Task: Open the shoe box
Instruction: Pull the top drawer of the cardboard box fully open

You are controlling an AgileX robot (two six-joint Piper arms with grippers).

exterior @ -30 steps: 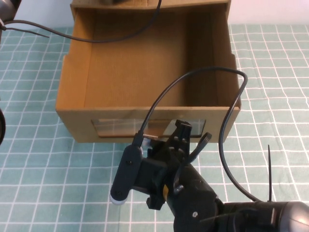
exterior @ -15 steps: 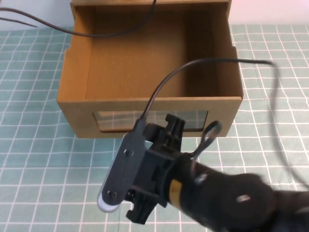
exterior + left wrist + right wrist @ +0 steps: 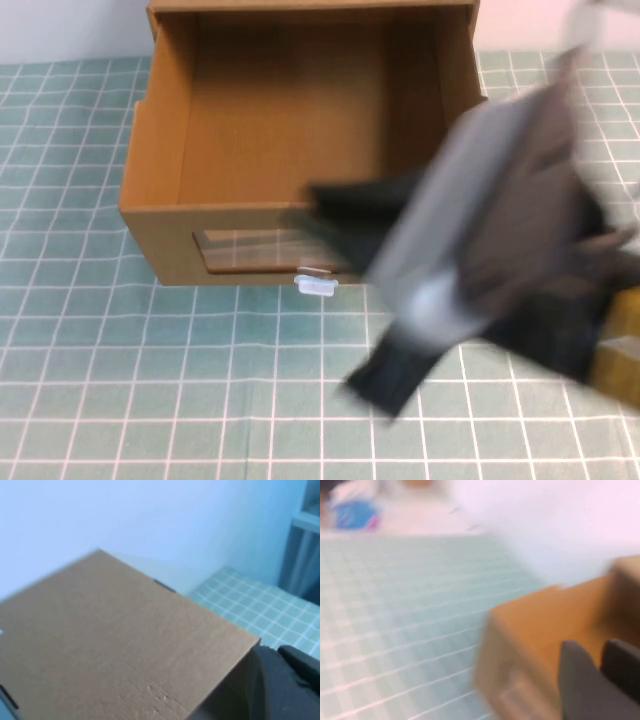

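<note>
Shoe box stands open at the back middle of the bench; right arm crosses its front right corner.

High view: the box's front wall has a window, and a small white pull tab is fixed to that wall just below the window, left of the arm. Left wrist view: the left tool sits close beside a plain cardboard face of the box; whether it is spread or pressed together cannot be told. Right wrist view: the right tool hangs at the box's open rim, tips a little spread, pinching nothing.
</note>
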